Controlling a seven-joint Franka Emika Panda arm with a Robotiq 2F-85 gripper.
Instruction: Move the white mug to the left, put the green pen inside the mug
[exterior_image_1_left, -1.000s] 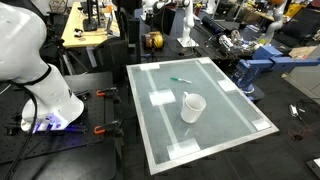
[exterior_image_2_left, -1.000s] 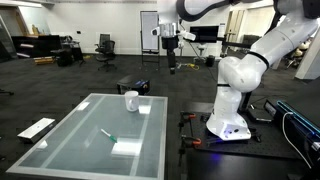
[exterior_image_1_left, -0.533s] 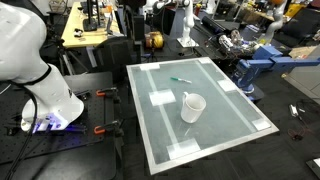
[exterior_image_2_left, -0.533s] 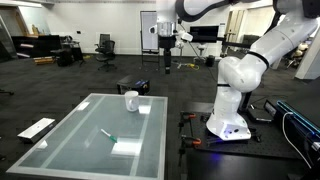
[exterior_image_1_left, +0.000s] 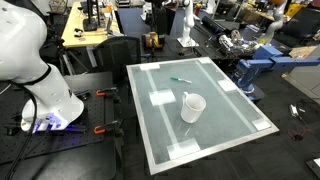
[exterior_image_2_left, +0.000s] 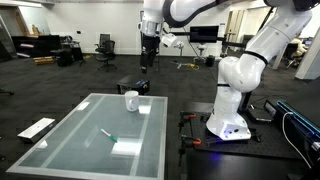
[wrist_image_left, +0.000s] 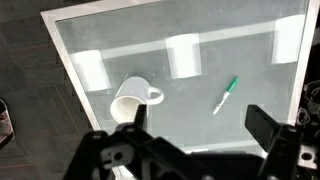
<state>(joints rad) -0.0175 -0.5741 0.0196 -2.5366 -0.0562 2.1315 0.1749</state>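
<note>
The white mug (exterior_image_1_left: 192, 106) stands on the glass table (exterior_image_1_left: 225, 105), close to one edge, with its handle showing in the wrist view. The green pen (exterior_image_1_left: 179, 80) lies flat on the glass, well apart from the mug. The gripper (exterior_image_2_left: 145, 64) hangs high above both, jaws spread wide and holding nothing.

The white mug (exterior_image_1_left: 191, 106) looks glossy ceramic; the table (exterior_image_1_left: 222, 108) has a smooth, frosted glass-like top with bright white reflections of ceiling lights.
</note>
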